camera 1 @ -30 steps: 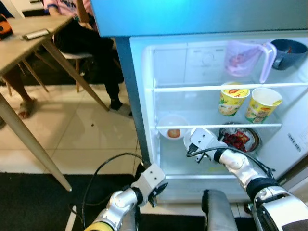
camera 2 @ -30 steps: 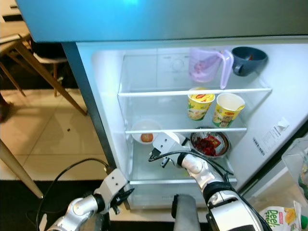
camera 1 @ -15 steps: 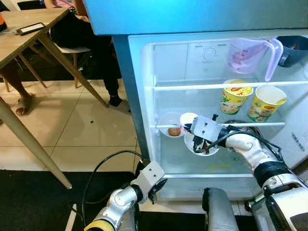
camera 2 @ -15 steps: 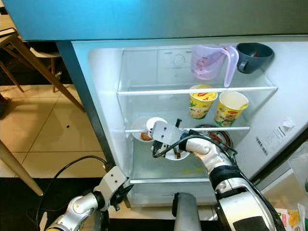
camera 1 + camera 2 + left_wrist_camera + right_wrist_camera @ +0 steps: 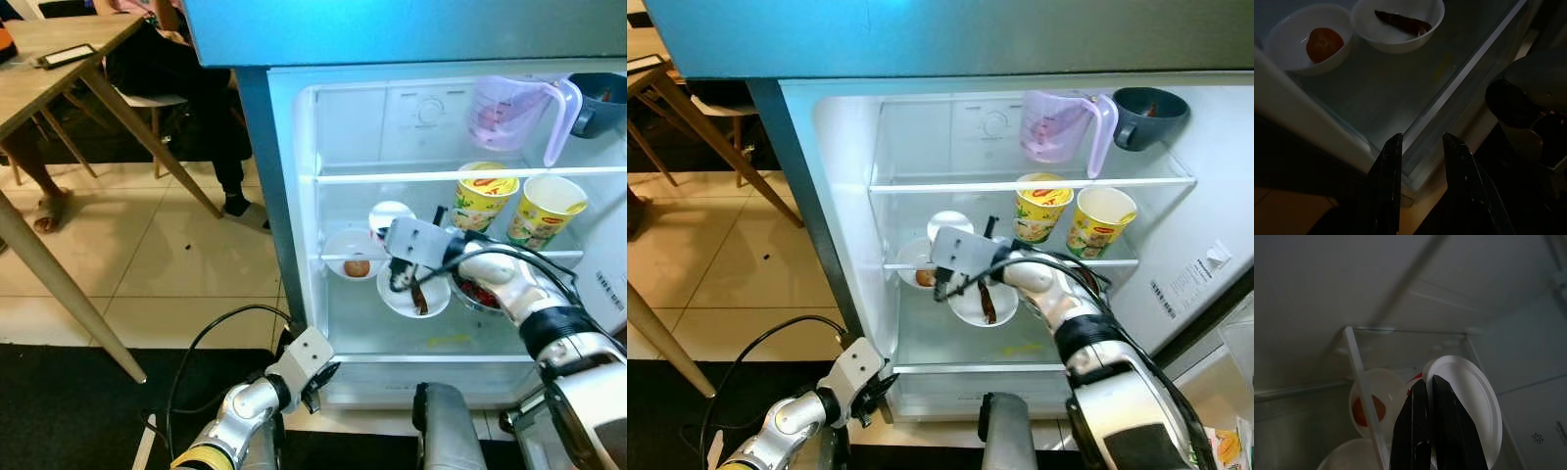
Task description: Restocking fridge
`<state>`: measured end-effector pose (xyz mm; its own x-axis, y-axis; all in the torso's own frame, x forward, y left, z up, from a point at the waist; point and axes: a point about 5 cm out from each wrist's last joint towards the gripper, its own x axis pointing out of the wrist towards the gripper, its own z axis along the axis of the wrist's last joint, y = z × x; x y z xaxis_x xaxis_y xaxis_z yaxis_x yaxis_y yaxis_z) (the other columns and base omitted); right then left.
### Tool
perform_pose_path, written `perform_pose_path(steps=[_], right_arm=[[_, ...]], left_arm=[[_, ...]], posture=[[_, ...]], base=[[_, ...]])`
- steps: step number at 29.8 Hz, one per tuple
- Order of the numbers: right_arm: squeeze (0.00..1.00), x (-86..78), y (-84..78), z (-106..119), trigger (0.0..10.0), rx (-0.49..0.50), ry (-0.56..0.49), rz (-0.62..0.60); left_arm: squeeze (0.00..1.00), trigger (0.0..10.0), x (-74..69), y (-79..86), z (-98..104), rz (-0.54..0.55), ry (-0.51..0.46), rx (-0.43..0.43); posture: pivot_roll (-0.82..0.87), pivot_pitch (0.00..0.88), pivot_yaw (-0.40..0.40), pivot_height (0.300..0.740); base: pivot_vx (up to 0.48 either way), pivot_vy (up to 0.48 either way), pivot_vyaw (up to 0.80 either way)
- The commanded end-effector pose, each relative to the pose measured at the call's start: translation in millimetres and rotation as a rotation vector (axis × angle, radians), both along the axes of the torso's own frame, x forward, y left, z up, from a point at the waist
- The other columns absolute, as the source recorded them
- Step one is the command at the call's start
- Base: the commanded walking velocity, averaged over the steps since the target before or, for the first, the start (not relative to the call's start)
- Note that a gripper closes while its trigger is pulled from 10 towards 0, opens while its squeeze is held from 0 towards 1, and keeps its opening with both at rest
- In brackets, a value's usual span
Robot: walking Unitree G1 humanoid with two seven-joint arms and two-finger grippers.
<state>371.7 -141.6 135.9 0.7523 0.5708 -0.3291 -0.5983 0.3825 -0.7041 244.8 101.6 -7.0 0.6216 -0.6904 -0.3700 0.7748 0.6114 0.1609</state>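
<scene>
two noodle cups (image 5: 477, 196); three white bowls (image 5: 351, 257); one jug (image 5: 511, 113)

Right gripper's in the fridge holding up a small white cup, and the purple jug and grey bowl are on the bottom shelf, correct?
Not quite. The right gripper does hold the white cup inside the fridge, but the purple jug and grey bowl stand on the top shelf, per the right eye view.

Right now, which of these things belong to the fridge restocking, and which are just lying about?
Part of the job:
right tool, holding a small white cup
white bowl with dark food
bowl with a reddish fruit
noodle cups

Just around:
wooden table
black cable
left tool, idle
</scene>
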Motion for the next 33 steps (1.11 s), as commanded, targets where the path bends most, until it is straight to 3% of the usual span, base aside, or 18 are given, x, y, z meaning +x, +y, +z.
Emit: perform_pose_path(steps=[1, 6, 14, 24, 25, 26, 33], right_arm=[[0.0, 3.8, 3.8, -7, 10.0, -0.068, 0.023, -0.056], [0.0, 11.1, -1.8, -7, 10.0, -0.161, -0.009, -0.166], [0.0, 19.5, -2.1, 0, 10.0, -0.13, -0.042, -0.297], [0.0, 24.2, -2.6, 4, 10.0, -0.136, -0.073, -0.376], [0.38, 24.9, -3.7, 4, 10.0, -0.147, -0.083, -0.388], [0.97, 25.3, -4.6, 5, 10.0, -0.154, -0.092, -0.4], [0.98, 29.1, -7.5, 14, 10.0, -0.125, -0.182, -0.471]], left_arm=[[0.0, 10.0, -2.7, 0.4, -2, -0.003, 0.007, 0.0], [0.0, 10.0, -3.4, 0.0, -3, -0.006, 0.005, 0.003], [0.0, 10.0, -4.5, -0.3, -3, -0.005, 0.002, 0.005], [0.0, 10.0, -4.5, -0.6, -3, -0.008, -0.005, 0.008], [0.0, 10.0, -4.5, -0.6, -3, -0.007, -0.007, 0.007], [0.0, 10.0, -4.3, -0.6, -2, -0.006, -0.008, 0.006], [0.0, 10.0, -3.3, -0.2, -1, 0.001, -0.014, 0.002]], posture=[[-0.01, 0.0, 0.033, 0.535], [0.0, 0.0, 0.03, 0.535], [0.0, 0.0, 0.026, 0.535], [0.01, 0.0, 0.027, 0.535], [0.01, 0.0, 0.027, 0.535], [0.01, 0.0, 0.026, 0.535], [0.01, 0.0, 0.023, 0.535]], base=[[0.0, 0.0, 0.0], [0.0, 0.0, 0.0], [0.0, 0.0, 0.0], [0.0, 0.0, 0.0], [0.0, 0.0, 0.0], [0.0, 0.0, 0.0], [0.0, 0.0, 0.0]])
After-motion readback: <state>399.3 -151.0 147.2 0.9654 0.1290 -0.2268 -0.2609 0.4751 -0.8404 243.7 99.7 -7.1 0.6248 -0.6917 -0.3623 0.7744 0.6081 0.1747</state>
